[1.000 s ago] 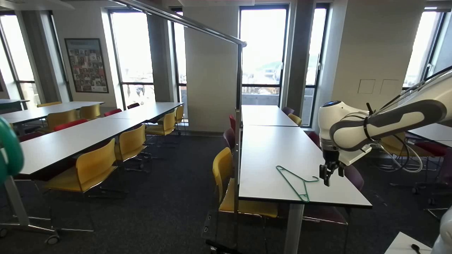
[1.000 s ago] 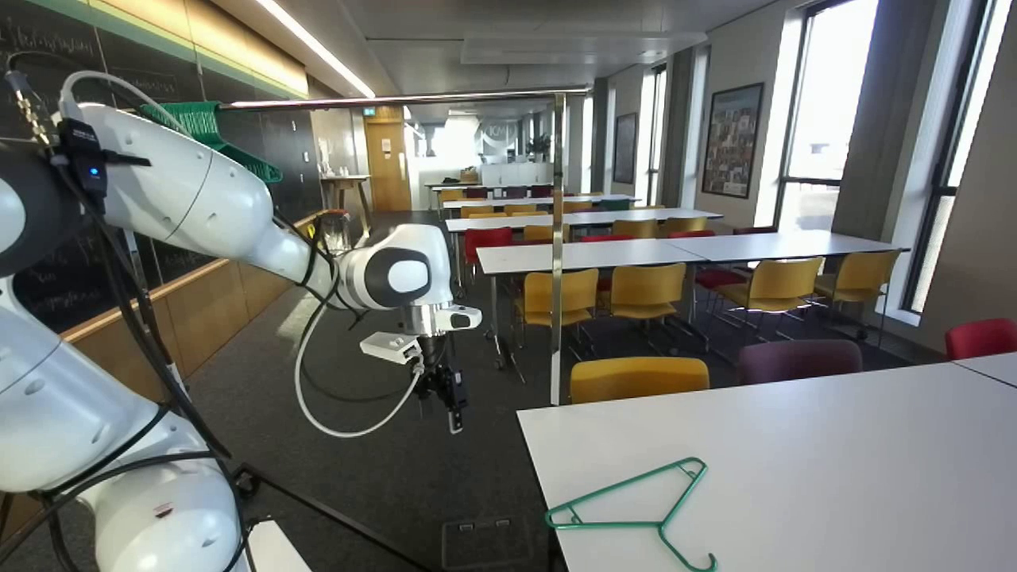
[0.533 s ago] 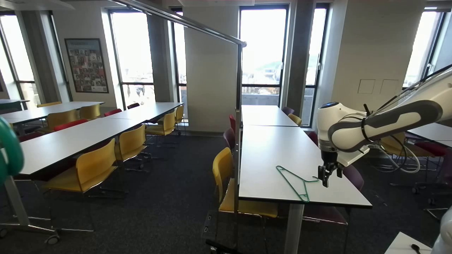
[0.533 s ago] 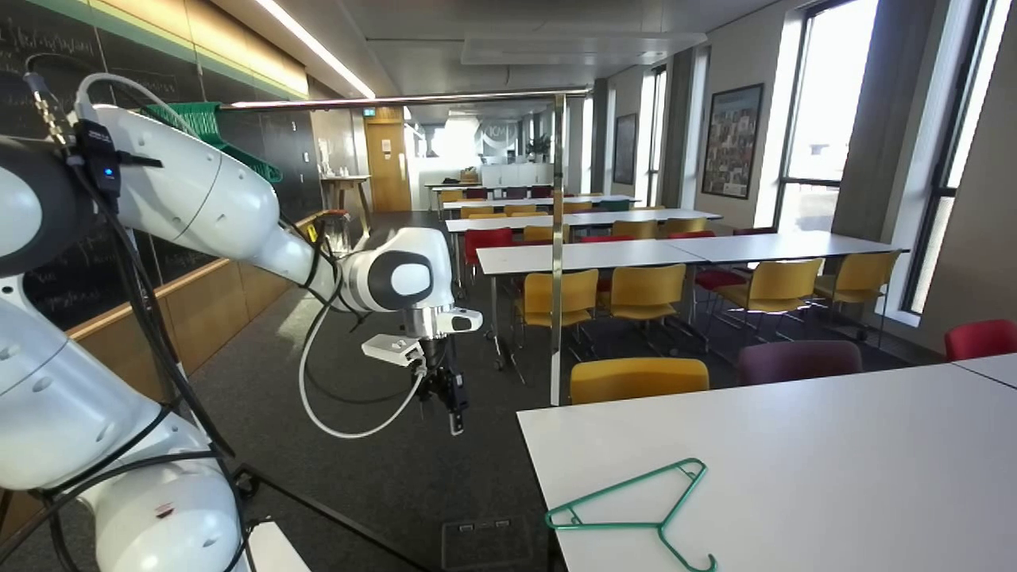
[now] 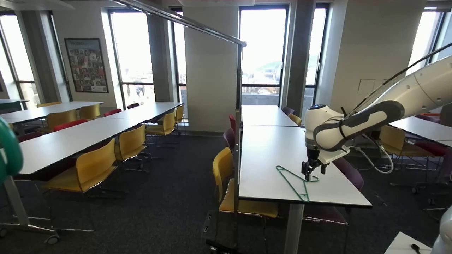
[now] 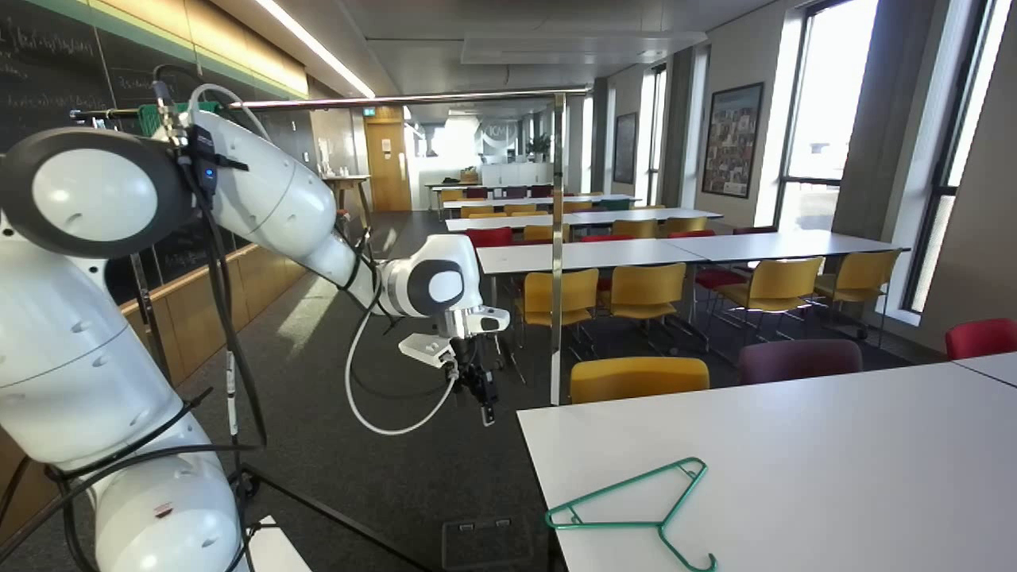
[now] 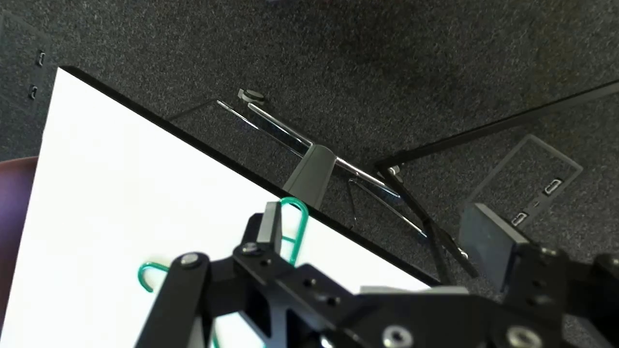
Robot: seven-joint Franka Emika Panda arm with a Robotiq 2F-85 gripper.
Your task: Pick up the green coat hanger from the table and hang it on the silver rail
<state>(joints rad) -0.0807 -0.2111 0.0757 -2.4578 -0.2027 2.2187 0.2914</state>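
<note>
A thin green coat hanger lies flat on the white table, near its end edge. In the wrist view one rounded end of the hanger and its hook show; black gripper parts hide much of the rest. My gripper stands open with nothing between its fingers, higher than the tabletop. Seen from the wrist, one finger covers part of the hanger while the opposite finger is over the floor. In an exterior view the gripper overlaps the hook. Above runs the silver rail.
An upright post carries the rail's end beside the table. Green hangers on the rail are partly hidden behind the arm. A yellow chair and a purple chair stand along the table's sides. A blurred green shape fills an exterior view's edge.
My arm has swung toward the table, leftward in one exterior view and rightward in the other, with the gripper a little lower. The jaws stayed open and the hanger has not moved.
</note>
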